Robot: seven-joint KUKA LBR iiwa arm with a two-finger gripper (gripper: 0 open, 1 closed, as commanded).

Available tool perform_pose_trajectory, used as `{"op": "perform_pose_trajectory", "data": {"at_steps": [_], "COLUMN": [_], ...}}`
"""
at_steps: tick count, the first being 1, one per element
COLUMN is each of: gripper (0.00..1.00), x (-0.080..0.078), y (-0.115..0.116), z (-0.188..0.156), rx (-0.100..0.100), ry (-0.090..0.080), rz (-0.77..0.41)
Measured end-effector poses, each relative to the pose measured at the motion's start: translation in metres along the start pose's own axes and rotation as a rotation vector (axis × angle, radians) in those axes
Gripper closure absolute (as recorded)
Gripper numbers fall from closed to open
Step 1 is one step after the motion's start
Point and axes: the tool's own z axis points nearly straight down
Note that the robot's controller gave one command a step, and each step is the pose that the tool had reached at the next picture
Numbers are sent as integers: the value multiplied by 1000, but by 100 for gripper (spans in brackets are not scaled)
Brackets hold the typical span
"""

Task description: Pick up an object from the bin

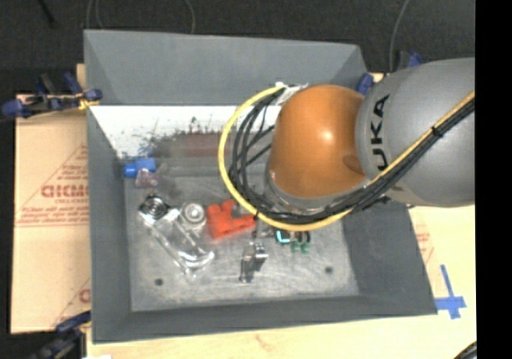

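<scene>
Low over the bin (112,189) floor, near its middle: gripper (254,261), just beside a red block (226,220) (at its lower right) — spread or closed, cannot tell. Left of the block — clear plastic bits (176,231), heaped.

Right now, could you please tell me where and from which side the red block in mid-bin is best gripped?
Probably from straight above, closing across its far and near edges. The red block lies flat on the floor of the bin, with a clear cap close on its left and the arm's orange cover crowding its right, so those sides look blocked.
</scene>
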Motion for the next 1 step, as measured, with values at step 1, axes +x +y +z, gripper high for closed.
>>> {"op": "perform_pose_trajectory", "data": {"at_steps": [1], "gripper": [0], "x": [-61], "y": [-16], "z": [93], "rx": [-3], "ry": [-14], "rz": [181]}}
